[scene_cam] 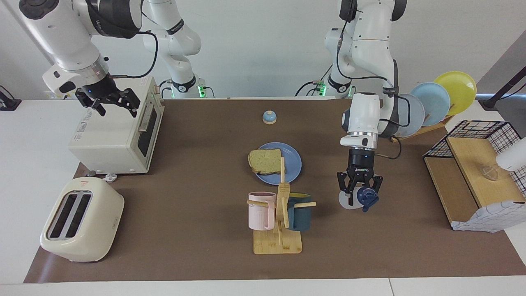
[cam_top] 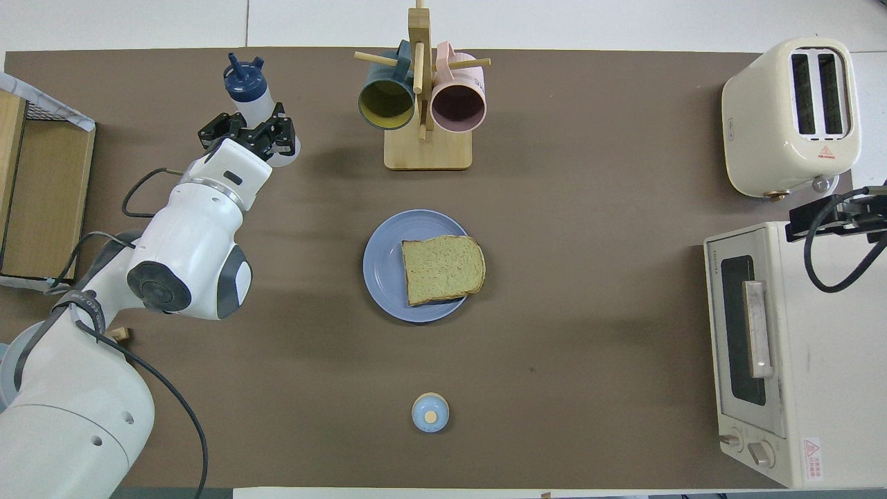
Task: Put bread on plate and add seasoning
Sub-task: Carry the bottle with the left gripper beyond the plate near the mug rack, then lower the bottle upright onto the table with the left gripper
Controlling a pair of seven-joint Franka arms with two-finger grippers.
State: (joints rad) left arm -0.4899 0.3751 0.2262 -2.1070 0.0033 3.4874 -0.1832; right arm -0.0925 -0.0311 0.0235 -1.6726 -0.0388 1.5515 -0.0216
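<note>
Left pincer point(scene_cam: 360, 190) clamps seasoning point(scene_cam: 361, 197) over brown mat point(scene_cam: 197, 172).

left claw point(cam_top: 247, 136): clamped on tilted whitish navy-capped plastic seasoning bottle point(cam_top: 251, 97) | squarish tan bread slice point(cam_top: 442, 269): on round medium-blue plate point(cam_top: 385, 267) | right claw point(cam_top: 835, 215): over cream toaster oven point(cam_top: 797, 360)

The tan bread point(cam_top: 442, 269) lies flat on the round blue plate point(cam_top: 382, 267) in the middle of the frame. The small whitish seasoning bottle point(cam_top: 251, 97) with its dark blue cap leans over in the upper left.
</note>
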